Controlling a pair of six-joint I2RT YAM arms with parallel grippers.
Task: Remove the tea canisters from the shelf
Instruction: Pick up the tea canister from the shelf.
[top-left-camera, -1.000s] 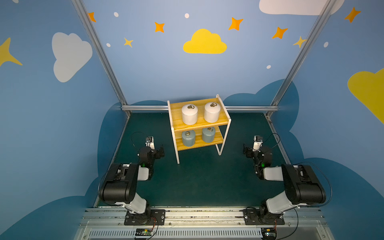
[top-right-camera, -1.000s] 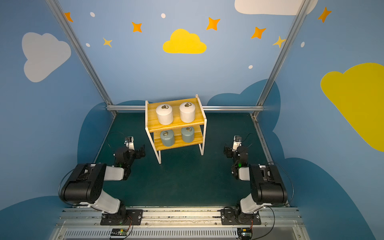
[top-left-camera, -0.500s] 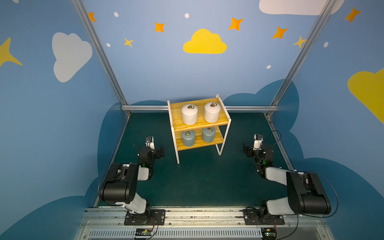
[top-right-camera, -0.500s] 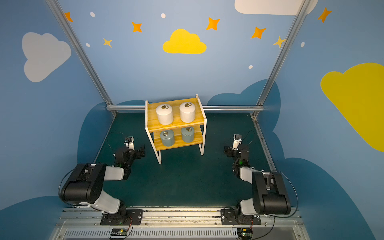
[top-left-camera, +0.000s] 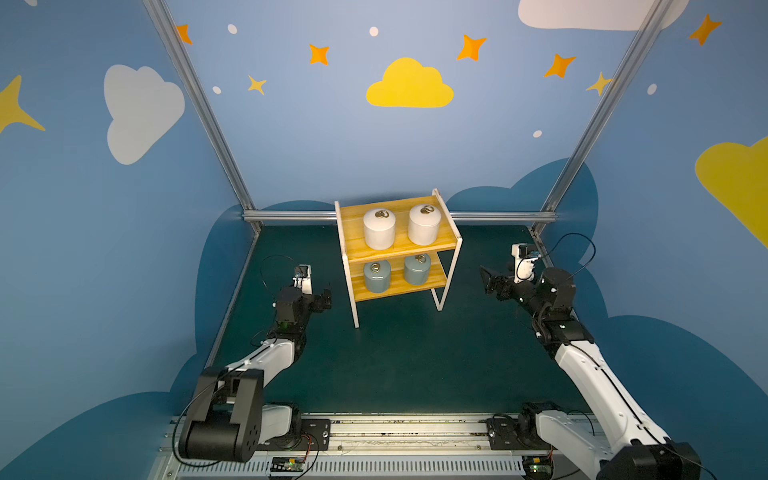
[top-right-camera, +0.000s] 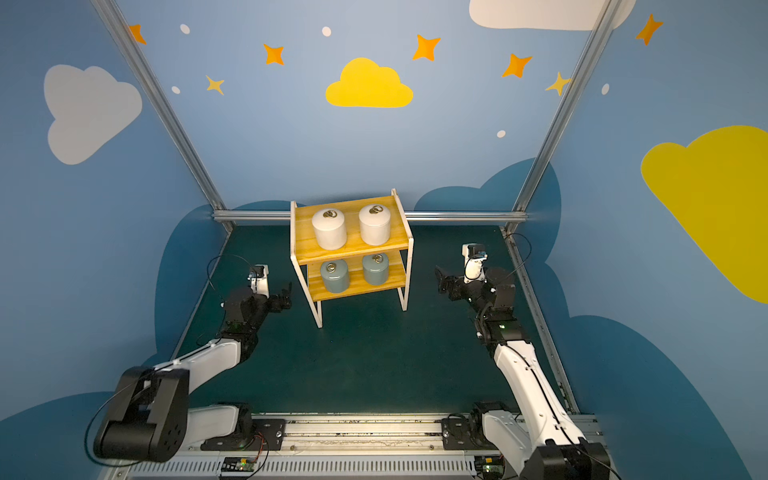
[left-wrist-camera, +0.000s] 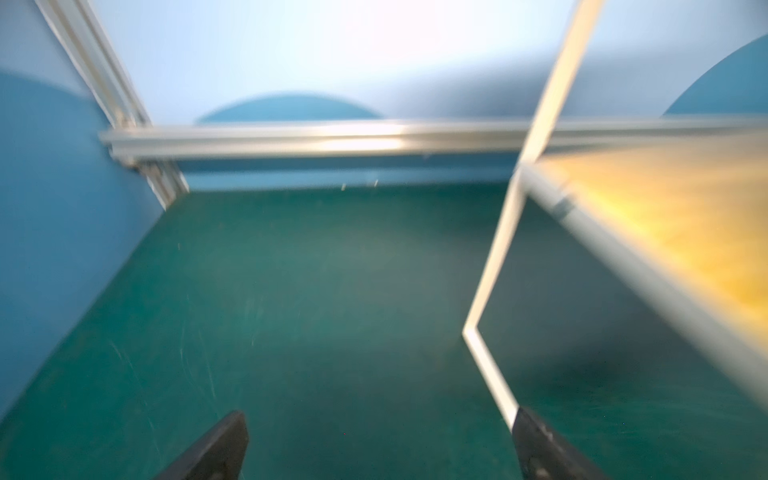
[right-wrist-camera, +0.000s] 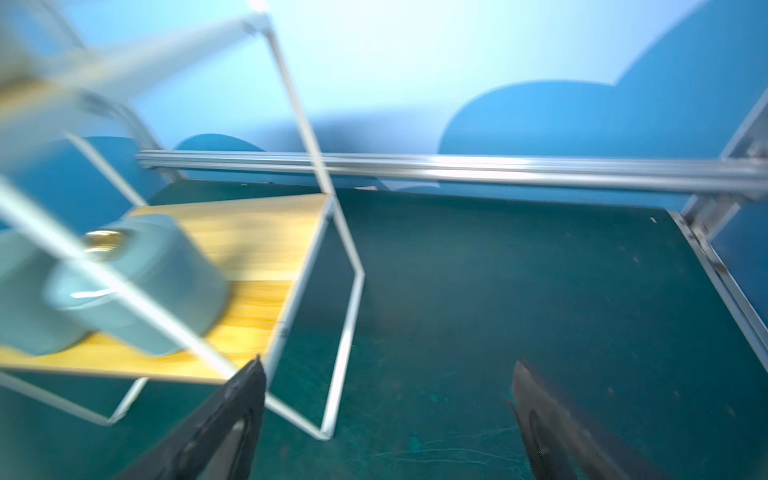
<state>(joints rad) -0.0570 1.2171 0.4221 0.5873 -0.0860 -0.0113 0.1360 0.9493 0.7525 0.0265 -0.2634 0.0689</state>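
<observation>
We are hovering the left gripper (top-left-camera: 327, 296) low over the dark green mat (top-left-camera: 395, 365), its jaws standing wide apart with nothing between them. The shelf (top-left-camera: 446, 232) is standing just beyond it toward the right-gripper side, not touching. In the blurred left wrist view, a thin white frame leg (left-wrist-camera: 494, 257) is running close past one fingertip (left-wrist-camera: 525, 424). Straight ahead of the jaws, open mat is stretching to the aluminium back rail (left-wrist-camera: 291, 139).

We are holding the right gripper (top-left-camera: 487, 282) off the mat, jaws likewise spread wide and gripping nothing. It is pointing at the shelf's end, with a strip of bare mat in between. The side rail (top-left-camera: 540, 253) is running close behind its wrist.

All four canisters are sitting upright on the shelf, out ahead and between our two grippers. The left white canister (top-left-camera: 379, 230) and right white canister (top-left-camera: 424, 226) are sharing the top board with a narrow gap between them. The left grey-blue canister (top-left-camera: 376, 277) and right grey-blue canister (top-left-camera: 417, 270) are sitting below on the lower board (right-wrist-camera: 257, 241). In the blurred right wrist view, a white frame bar (right-wrist-camera: 124, 291) is crossing in front of the nearer grey-blue one, ahead of one finger (right-wrist-camera: 245, 386).

The shelf's front edges are facing us unbarred, and broad mat is lying open before them between both arms.
</observation>
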